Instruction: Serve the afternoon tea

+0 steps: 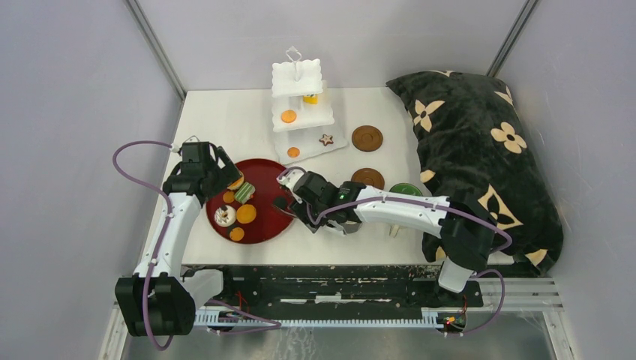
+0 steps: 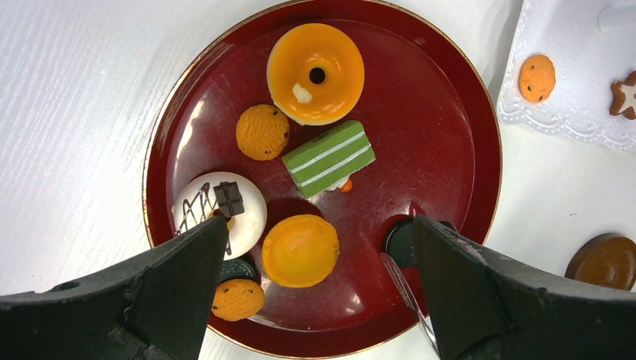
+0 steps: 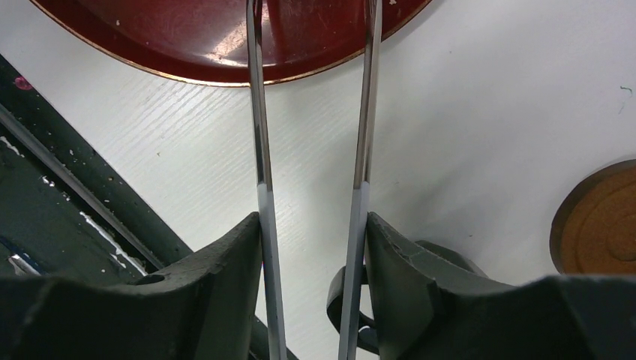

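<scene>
White tabletop (image 1: pixel 217 120): sweets (image 2: pixel 328 157) sit on the red tray (image 2: pixel 442 112) at eight o'clock, stand (image 1: pixel 296 79) at twelve. Left pincer (image 2: pixel 319 232) gapes over them; right pincer (image 3: pixel 311 225) clamps tongs (image 3: pixel 257 112).

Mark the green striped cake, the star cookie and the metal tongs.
green striped cake (image 2: pixel 328 158): left wrist view, middle of its striped top.
star cookie (image 1: pixel 326 139): top external view, its centre.
metal tongs (image 3: pixel 258 112): right wrist view, on the left blade.
</scene>
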Controlling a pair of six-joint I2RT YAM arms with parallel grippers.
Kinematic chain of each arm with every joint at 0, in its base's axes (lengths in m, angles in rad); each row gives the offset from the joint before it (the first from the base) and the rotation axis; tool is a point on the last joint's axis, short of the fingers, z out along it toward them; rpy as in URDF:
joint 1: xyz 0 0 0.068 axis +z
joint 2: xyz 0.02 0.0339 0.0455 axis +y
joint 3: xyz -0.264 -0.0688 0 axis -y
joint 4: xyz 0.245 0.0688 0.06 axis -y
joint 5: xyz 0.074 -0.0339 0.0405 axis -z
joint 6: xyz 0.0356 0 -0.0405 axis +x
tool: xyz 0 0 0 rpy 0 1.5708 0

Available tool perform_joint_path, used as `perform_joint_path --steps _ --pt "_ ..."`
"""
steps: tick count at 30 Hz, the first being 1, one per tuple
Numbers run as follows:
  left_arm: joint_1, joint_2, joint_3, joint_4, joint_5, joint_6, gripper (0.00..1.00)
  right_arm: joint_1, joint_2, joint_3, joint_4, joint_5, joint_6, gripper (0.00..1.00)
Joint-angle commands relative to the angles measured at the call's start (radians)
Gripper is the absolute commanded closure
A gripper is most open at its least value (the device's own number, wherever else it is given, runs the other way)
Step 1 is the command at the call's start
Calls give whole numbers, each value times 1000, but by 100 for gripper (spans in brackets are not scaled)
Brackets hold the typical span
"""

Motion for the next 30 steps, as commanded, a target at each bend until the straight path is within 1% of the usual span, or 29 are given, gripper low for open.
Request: perform_joint_path --steps 1,4,7,11,17,24,30 --pt "5 -3 2 39 11 -14 1 -2 20 49 54 -1 -11 45" --pt "5 -5 2 38 9 -13 1 -2 17 53 51 -1 -13 53" --pt "5 -5 5 34 6 -11 1 -1 0 61 42 -1 -18 62" --pt "5 -7 7 34 6 -12 1 -1 -40 79 25 0 -25 68" --pt "5 -7 4 35 5 -13 1 -22 -108 114 0 12 -43 73" --pt "5 -10 7 36 2 -4 1 -123 -207 111 -25 -32 -30 77" --pt "5 -12 9 41 -1 1 1 -201 -315 109 -83 -25 -29 77"
